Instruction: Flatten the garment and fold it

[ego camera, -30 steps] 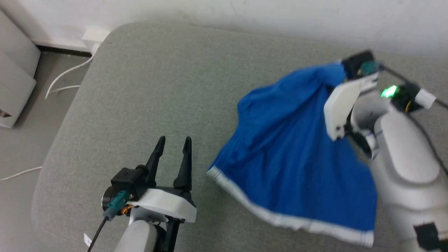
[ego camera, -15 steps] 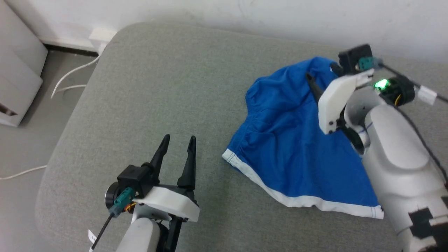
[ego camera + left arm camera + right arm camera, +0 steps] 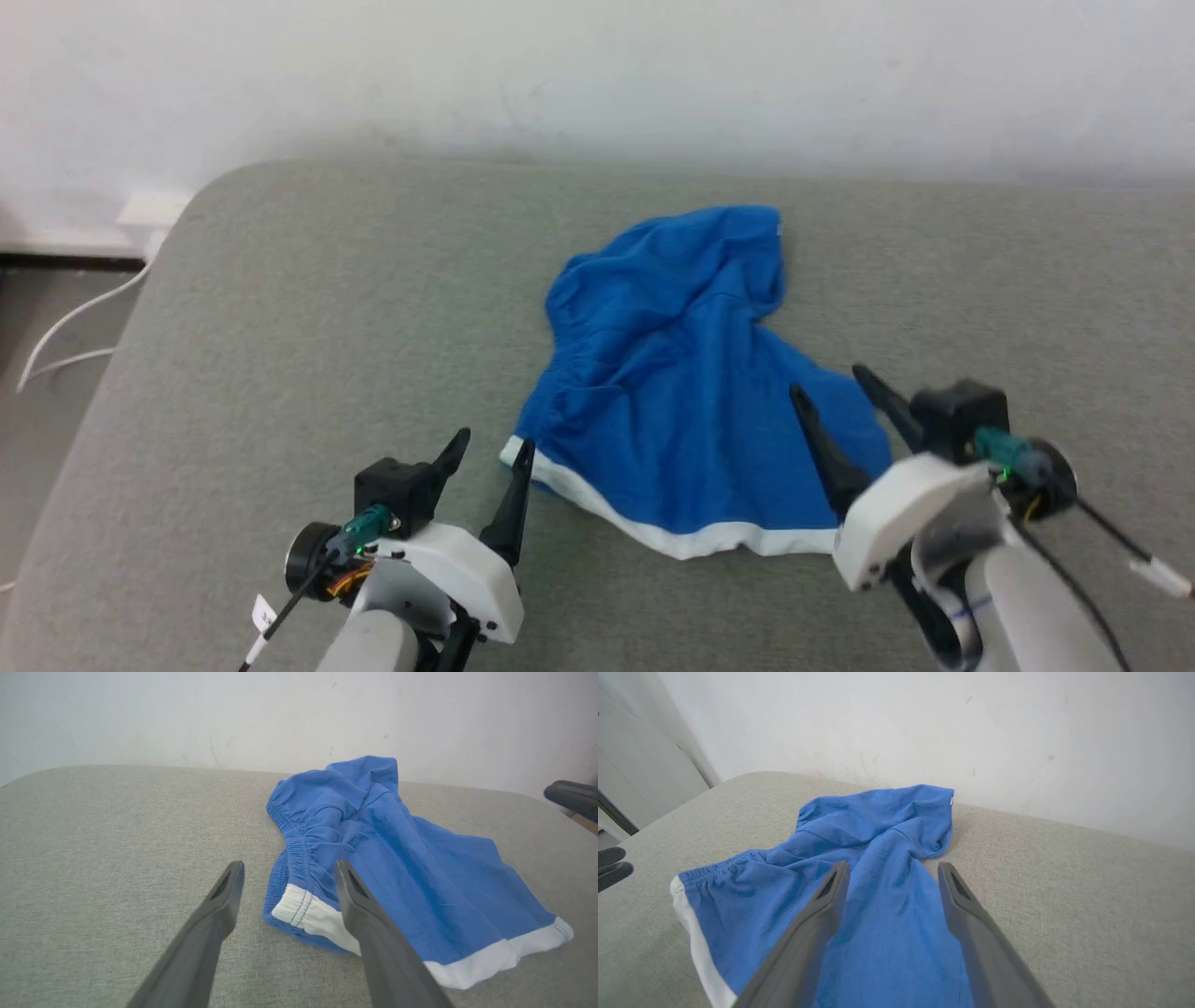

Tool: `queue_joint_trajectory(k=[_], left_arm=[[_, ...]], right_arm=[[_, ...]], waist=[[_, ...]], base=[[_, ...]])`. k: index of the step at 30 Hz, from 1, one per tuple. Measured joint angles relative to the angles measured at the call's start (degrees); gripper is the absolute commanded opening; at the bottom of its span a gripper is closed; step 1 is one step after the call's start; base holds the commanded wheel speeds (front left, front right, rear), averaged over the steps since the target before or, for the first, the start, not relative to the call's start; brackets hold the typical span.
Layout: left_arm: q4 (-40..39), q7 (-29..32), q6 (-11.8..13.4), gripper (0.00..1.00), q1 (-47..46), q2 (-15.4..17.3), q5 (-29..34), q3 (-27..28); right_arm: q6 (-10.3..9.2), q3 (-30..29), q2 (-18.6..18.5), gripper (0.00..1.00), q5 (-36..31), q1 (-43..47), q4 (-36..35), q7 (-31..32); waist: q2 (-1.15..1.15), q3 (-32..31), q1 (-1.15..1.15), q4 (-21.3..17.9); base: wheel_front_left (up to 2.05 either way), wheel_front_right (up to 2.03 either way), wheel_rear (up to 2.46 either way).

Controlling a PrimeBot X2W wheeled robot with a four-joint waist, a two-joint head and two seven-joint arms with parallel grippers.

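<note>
- The left hand [image 3: 288, 865] rises from the bottom centre, its two dark fingers spread apart with nothing between them.
- The garment [image 3: 387, 868] lies crumpled right of centre on the grey cushion [image 3: 117, 835], with a white band along its lower edge.
- A white wall [image 3: 187, 714] spans the top.

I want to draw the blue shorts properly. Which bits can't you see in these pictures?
Underside of the shorts: every view, hidden against the grey cushion.
White hem band: left wrist view, partly behind a finger of the left gripper.
Tiny white tag: right wrist view, too small to read.
Right gripper: head view, its white body is slightly blurred.
</note>
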Motion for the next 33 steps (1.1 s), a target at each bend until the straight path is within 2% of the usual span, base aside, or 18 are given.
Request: queue_joint_trajectory(k=[6,13,14,16,17,27,33], left_arm=[[2.8,5.4,0.5,1.0,-1.4,1.3,0.0,-0.1],[5.1,11.6,0.8,1.0,-3.9,2.3,-0.6,0.0],[5.1,12.3,0.9,0.59,-3.9,2.5,-0.7,0.1],[5.0,13.7,1.5,0.18,-3.9,2.8,-0.8,0.2],[4.8,14.2,1.7,0.0,-3.9,2.8,-1.1,0.3],[-0.4,15.6,2.0,0.0,-1.0,2.6,-2.7,-0.1],[-1.3,15.0,2.1,0.0,-0.5,2.0,-2.9,-0.8]], right_arm=[[0.0,-3.4,1.9,1.0,-1.5,9.3,-10.3,3.8],[0.0,-4.5,2.3,1.0,-1.5,12.7,-15.2,6.8],[0.0,-4.4,2.3,1.0,-1.4,12.7,-15.6,6.9],[0.0,-4.5,2.3,1.0,-1.4,12.7,-16.3,7.3],[0.0,-4.6,2.3,1.0,-1.4,12.7,-16.5,7.4],[0.0,-4.5,2.4,1.0,-1.5,15.1,-16.7,13.8],[0.0,-7.3,2.4,1.0,-2.1,15.6,-13.3,18.6]], waist=[[0.0,-0.5,0.0,-3.9],[0.0,0.9,0.02,-6.5],[0.0,1.1,0.02,-6.7],[0.0,1.5,0.02,-7.1],[0.0,1.7,0.02,-7.2],[0.0,2.3,0.02,-5.9],[0.0,3.3,0.02,-4.4]], base=[[0.0,0.0,0.0],[0.0,0.0,0.0],[0.0,0.0,0.0],[0.0,0.0,0.0],[0.0,0.0,0.0],[0.0,0.0,0.0],[0.0,0.0,0.0]])
